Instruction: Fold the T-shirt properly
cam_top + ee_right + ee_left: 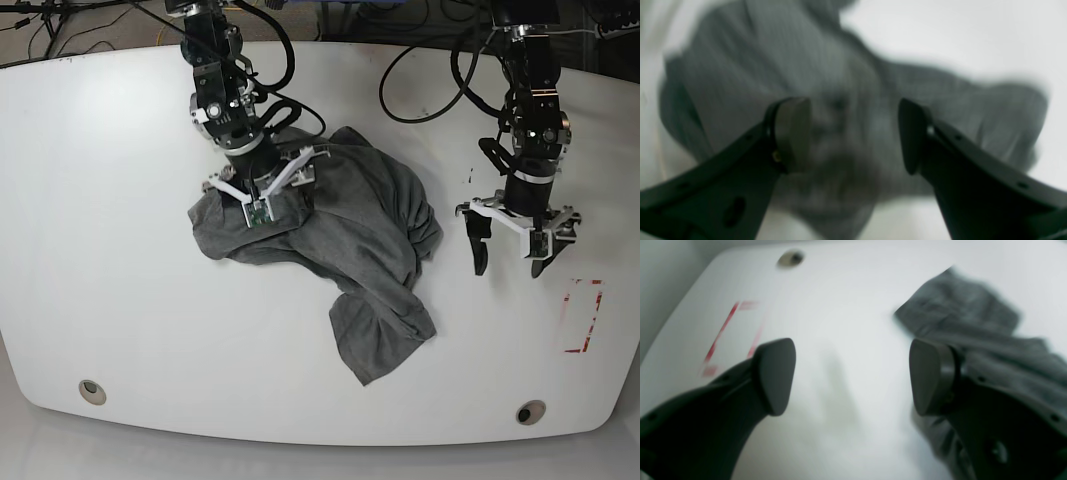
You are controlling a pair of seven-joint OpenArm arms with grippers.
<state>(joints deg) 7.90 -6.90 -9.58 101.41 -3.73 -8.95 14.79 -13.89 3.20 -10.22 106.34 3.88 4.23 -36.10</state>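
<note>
base view shows the t-shirt [340,235] lying in a crumpled heap a little left of the middle of the white counter [110,280], one lobe trailing toward the near edge. nothing about it is folded yet, so by my judgement the task is at its start: the cloth must first be spread flat.

the right gripper [262,185] hangs well above the upper left part of the heap, jaws apart with only rumpled cloth below them; the right wrist view shows nothing pinched between the pads. the left gripper [510,245] hovers over bare counter just beside the shirt's right edge, released and spread wide, nothing in it.

the shirt looks soft, light and limp, so it should drape and slide rather than keep any shape. a pinch on a hem, shoulder seam or sleeve edge would likely serve better than a grab at the bunched middle, which may lift several layers at once.

open counter lies on every side of the heap, widest to the left. red tape marks [583,318] sit near the right edge, and two round holes [92,391] near the front edge.
</note>
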